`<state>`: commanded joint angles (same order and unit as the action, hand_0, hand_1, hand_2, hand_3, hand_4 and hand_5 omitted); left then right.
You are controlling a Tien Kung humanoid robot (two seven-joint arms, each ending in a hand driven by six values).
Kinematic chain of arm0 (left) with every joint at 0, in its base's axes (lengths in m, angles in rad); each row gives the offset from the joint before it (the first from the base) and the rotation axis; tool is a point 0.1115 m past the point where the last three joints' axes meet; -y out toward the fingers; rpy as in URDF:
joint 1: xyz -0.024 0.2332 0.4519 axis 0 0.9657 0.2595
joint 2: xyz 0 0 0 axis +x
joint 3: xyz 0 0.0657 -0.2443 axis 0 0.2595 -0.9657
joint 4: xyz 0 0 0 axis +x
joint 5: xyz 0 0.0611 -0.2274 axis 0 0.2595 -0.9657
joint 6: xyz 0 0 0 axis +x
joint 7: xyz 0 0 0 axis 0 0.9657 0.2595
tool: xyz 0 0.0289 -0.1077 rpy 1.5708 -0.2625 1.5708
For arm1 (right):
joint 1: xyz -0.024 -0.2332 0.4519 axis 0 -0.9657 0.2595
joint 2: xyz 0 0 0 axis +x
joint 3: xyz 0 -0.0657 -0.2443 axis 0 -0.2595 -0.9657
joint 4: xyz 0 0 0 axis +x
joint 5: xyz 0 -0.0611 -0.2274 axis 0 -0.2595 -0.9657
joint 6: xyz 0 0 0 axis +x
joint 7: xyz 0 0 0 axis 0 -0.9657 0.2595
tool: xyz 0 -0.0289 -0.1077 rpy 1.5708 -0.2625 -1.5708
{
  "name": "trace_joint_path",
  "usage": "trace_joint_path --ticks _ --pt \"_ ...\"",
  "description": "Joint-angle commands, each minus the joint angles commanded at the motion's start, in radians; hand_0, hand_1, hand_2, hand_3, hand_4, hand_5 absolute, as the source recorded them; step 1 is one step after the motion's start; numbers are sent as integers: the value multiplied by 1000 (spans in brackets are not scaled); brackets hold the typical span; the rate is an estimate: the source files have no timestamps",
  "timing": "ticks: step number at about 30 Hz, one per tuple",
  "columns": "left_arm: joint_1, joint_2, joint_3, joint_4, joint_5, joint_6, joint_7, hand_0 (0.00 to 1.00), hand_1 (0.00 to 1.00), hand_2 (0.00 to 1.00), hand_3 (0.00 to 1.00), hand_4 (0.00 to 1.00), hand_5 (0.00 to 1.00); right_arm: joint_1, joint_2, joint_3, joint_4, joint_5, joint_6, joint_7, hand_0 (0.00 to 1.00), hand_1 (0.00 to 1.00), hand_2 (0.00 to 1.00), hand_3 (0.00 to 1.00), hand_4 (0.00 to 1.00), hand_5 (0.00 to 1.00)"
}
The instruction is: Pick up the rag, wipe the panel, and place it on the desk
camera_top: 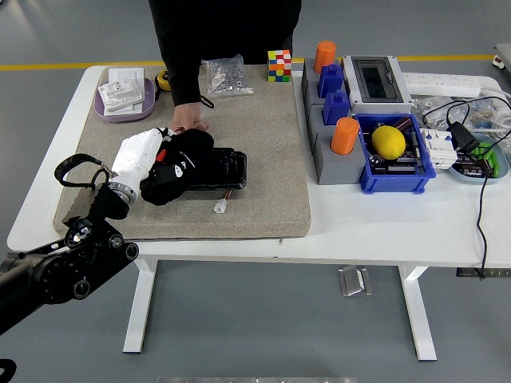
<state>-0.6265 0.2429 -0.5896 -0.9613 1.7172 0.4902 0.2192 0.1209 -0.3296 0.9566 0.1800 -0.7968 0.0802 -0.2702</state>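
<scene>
Head view: left hand [177, 165] lying on the left end of the black panel [209, 168], fingers curled down over a dark rag [185, 152] and pressing it against the panel's top. Panel resting on the grey mat [255, 159]. At the panel's far edge, touching it: a person's hand [188, 124]. Just beside the panel's near edge: a small white connector [219, 207].

No legible text — labels, markings too small to read.
</scene>
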Motion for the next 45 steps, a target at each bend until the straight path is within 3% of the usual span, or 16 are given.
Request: trace_joint_path --ticks 24,45 --pt "-62 -25 165 -52 14 -12 16 212 137 493 394 354 2 6 -4 -8 0 0 3 -5 726 664 696 586 941 579" --pt "-52 -32 130 -45 14 -11 14 211 138 495 397 356 2 3 1 -4 0 5 2 -3 725 664 696 586 941 578"
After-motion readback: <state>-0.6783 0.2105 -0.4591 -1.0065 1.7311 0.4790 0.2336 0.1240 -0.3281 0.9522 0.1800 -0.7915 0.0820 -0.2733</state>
